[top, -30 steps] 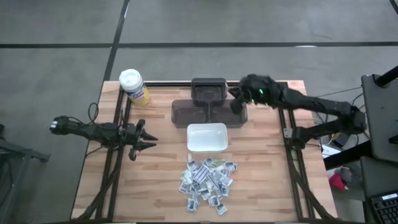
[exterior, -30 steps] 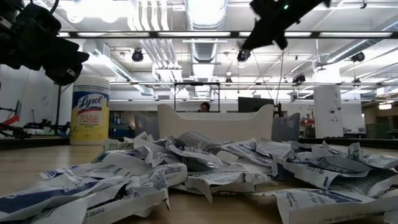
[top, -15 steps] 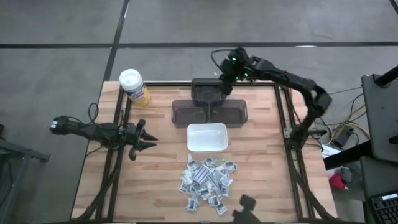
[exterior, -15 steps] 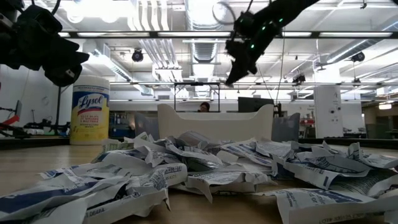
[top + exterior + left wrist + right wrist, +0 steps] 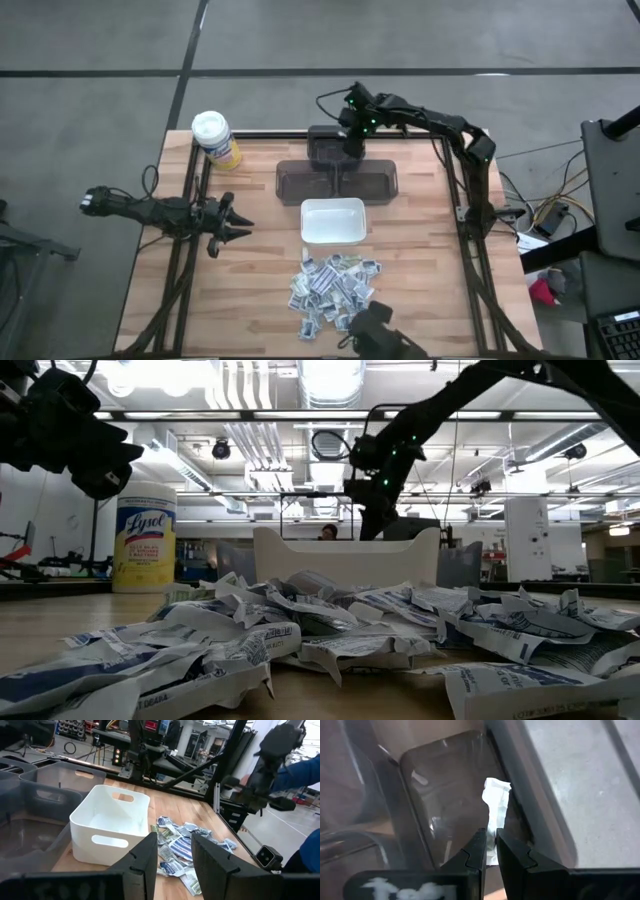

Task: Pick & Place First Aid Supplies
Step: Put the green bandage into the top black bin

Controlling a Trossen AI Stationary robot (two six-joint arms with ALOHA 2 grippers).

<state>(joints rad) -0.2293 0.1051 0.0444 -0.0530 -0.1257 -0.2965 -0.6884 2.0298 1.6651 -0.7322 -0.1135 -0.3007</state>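
Packets (image 5: 335, 288) of first aid supplies are piled on the wooden table (image 5: 420, 260) near its front edge, just in front of the white dish (image 5: 332, 221), which is placed at the middle of the table. One white packet (image 5: 496, 806) is gripped between the fingers of the right pincer (image 5: 490, 845), and it is held above the dark transparent bin (image 5: 335, 147) at the back edge of the table. Behind the white dish, two more dark bins (image 5: 336, 182) are seen side by side. The left pincer (image 5: 236, 222) is held over the left part of the table, pointed toward the dish, with its fingers (image 5: 145, 857) parted and nothing between them. A yellow canister (image 5: 215, 139) with a white lid is standing at the back left corner of the table.
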